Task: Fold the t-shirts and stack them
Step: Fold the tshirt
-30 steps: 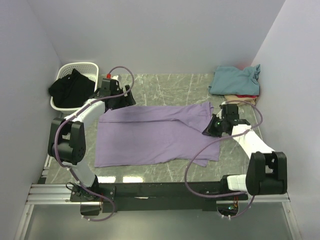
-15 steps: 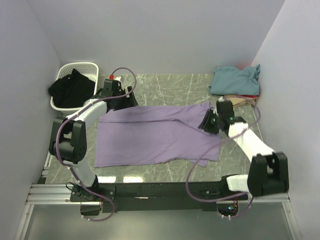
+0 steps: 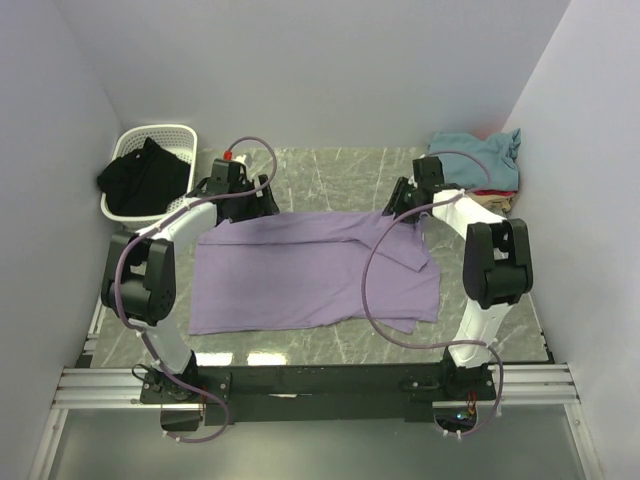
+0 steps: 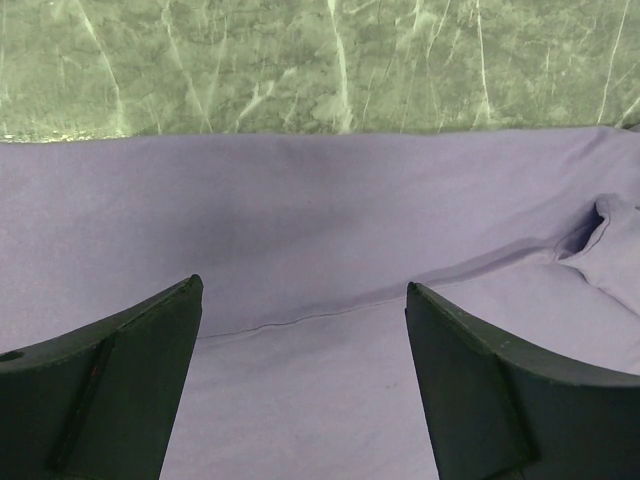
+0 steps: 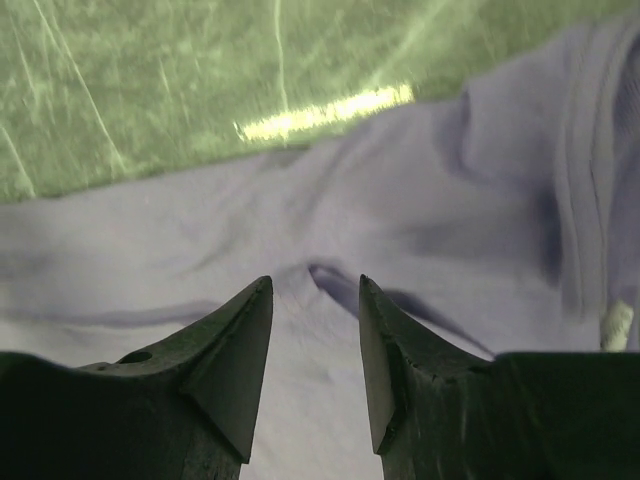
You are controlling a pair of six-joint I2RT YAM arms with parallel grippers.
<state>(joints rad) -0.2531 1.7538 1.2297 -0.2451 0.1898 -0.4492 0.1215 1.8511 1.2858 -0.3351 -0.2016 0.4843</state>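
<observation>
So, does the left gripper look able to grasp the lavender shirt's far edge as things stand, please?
Probably yes: the left gripper hangs open over the lavender shirt near that edge, nothing lying in the way.

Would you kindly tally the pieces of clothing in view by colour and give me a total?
Light purple fabric t-shirt, far side folded over: 1
Teal fabric t-shirt, topping the far-right pile: 1
Red fabric layer, only its edge showing: 1
Tan fabric layer, only its edge showing: 1
Black garment in the white plastic basket: 1
Total: 5
</observation>
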